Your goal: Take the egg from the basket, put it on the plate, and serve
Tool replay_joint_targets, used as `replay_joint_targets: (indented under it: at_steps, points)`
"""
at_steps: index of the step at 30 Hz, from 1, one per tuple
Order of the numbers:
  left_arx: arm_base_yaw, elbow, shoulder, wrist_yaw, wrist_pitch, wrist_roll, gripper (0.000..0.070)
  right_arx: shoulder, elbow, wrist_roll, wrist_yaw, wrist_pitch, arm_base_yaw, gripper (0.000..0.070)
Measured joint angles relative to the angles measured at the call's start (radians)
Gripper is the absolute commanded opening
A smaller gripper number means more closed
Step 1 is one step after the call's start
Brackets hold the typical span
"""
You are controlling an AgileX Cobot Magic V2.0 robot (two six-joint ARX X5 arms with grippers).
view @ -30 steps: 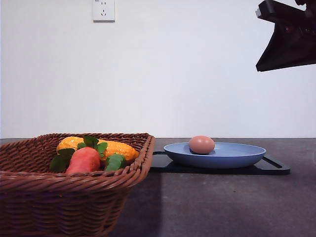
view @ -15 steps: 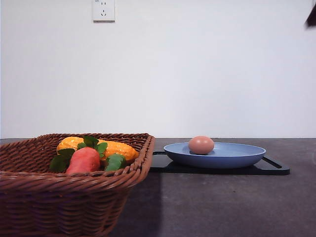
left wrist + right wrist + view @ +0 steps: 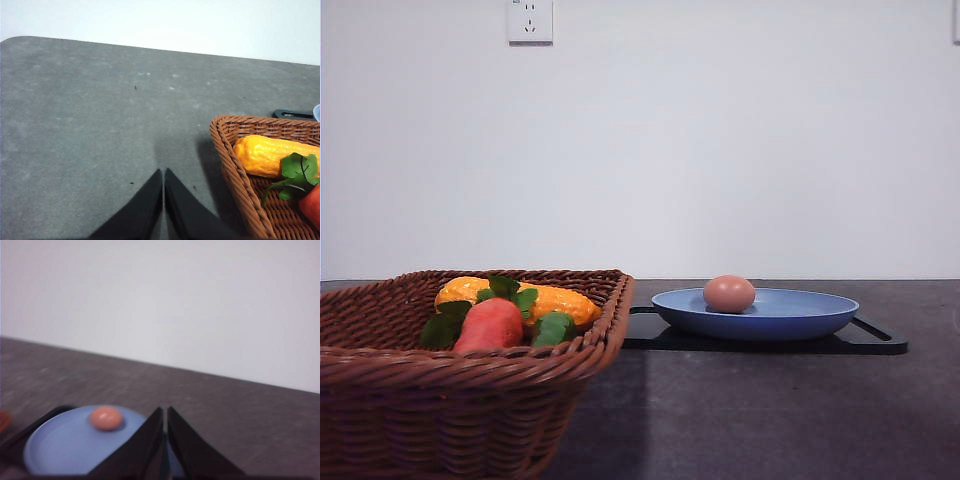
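The pinkish-brown egg (image 3: 729,293) lies on the left part of the light blue plate (image 3: 790,318), which rests on a black tray (image 3: 875,343). The brown wicker basket (image 3: 410,400) stands at the front left. In the right wrist view my right gripper (image 3: 164,412) is shut and empty, held above and in front of the plate (image 3: 55,450), with the egg (image 3: 105,418) apart from the fingers. In the left wrist view my left gripper (image 3: 163,173) is shut and empty over bare table, beside the basket (image 3: 235,165).
Inside the basket lie an orange-red carrot toy (image 3: 488,324) with green leaves and a yellow corn toy (image 3: 545,300). The dark grey table (image 3: 770,420) stretches in front of the tray. A wall socket (image 3: 530,20) sits on the white wall.
The right arm has risen out of the front view's upper right corner. The egg, plate and basket have not moved.
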State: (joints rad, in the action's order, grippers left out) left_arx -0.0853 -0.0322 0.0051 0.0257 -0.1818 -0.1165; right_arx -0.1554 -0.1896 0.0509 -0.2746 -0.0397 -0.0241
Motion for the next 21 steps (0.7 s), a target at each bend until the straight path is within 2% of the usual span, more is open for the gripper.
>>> replay_joint_targets:
  at_steps: [5, 10, 17, 21]
  points:
    - [0.0, 0.0, 0.0, 0.0, 0.0, 0.0, 0.0, 0.053, 0.074, 0.002, -0.067, 0.013, 0.012, 0.0]
    - [0.0, 0.0, 0.0, 0.0, 0.0, 0.0, 0.0, 0.087, 0.109, 0.002, -0.07, 0.051, 0.012, 0.0]
    - [0.0, 0.0, 0.0, 0.0, 0.0, 0.0, 0.0, 0.122, 0.121, 0.002, -0.07, 0.187, 0.012, 0.0]
    - [0.0, 0.0, 0.0, 0.0, 0.0, 0.0, 0.0, 0.148, 0.154, 0.002, -0.07, 0.195, 0.012, 0.0]
